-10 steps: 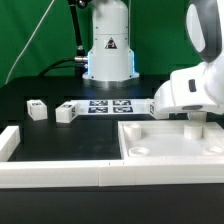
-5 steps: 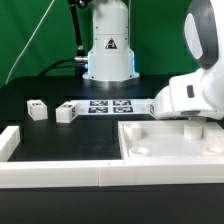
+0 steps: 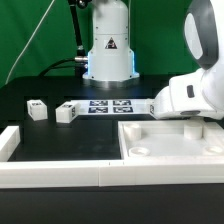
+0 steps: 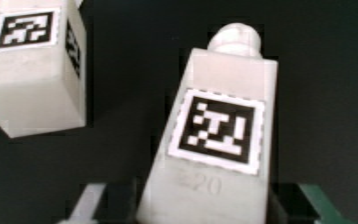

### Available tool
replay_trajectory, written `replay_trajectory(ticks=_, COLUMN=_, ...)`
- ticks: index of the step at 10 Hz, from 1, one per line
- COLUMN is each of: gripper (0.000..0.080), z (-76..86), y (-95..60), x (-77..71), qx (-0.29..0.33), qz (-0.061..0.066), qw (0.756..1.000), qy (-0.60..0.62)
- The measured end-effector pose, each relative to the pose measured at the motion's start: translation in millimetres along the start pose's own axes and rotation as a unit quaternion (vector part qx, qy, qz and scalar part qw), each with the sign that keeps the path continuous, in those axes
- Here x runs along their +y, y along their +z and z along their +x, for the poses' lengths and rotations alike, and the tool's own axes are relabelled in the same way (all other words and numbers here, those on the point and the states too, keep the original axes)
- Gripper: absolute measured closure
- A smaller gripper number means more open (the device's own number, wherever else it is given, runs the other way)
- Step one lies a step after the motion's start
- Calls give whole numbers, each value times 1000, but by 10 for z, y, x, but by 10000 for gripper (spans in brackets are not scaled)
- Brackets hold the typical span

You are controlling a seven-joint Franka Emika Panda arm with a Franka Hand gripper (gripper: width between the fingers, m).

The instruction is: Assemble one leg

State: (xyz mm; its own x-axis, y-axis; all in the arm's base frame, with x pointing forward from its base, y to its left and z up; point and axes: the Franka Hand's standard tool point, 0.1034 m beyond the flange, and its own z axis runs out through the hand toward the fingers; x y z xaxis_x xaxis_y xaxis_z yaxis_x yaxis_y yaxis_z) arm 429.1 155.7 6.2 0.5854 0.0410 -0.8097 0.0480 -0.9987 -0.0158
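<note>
Exterior view, going from its left: you've got a white corner piece [image 3: 9, 142] at the front edge of the black table [image 3: 60, 138]. It joins a long white rail [image 3: 60, 176] running along the front. Behind that sit two small white blocks, the far-left leg [image 3: 36, 110] and the next leg [image 3: 66, 112], near each other but not touching, each with a tag showing. Just beside them toward the exterior view's right is the marker board [image 3: 108, 106], lying flat in front of the robot base [image 3: 108, 50]. Further right is the big white tray piece [image 3: 180, 152] with its raised rim. The arm [image 3: 190, 95] hangs low over the tray's back edge and blocks whatever is under it, so you can't see the fingers from here. The wrist view fills that in: the gripper [image 4: 202, 203] is straddling the leg [image 4: 220, 120], tag facing the camera and a rounded nub at its far end. The fingers [image 4: 98, 200] are closed on the block, one on each side, so it's pinched. A second leg [image 4: 34, 60] lies just beside it, apart, tag up too.
</note>
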Motion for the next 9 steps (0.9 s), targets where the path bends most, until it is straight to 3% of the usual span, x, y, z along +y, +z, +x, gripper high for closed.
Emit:
replay_trajectory(ticks=3, gripper=480, z=-54, y=-50, x=9, qx=-6, qz=-1, qw=1000, qy=-5)
replay_trajectory(ticks=6, gripper=479, z=-493, y=-590, x=76, qx=5, qz=-5, qw=1000, qy=-16)
replay_trajectory(ticks=7, gripper=479, z=-601, y=-706, x=126, qx=2, qz=-5, qw=1000, qy=-23)
replay_trajectory(ticks=9, gripper=479, z=-643, y=-834, x=171, qx=13, qz=-1, qw=1000, qy=-26)
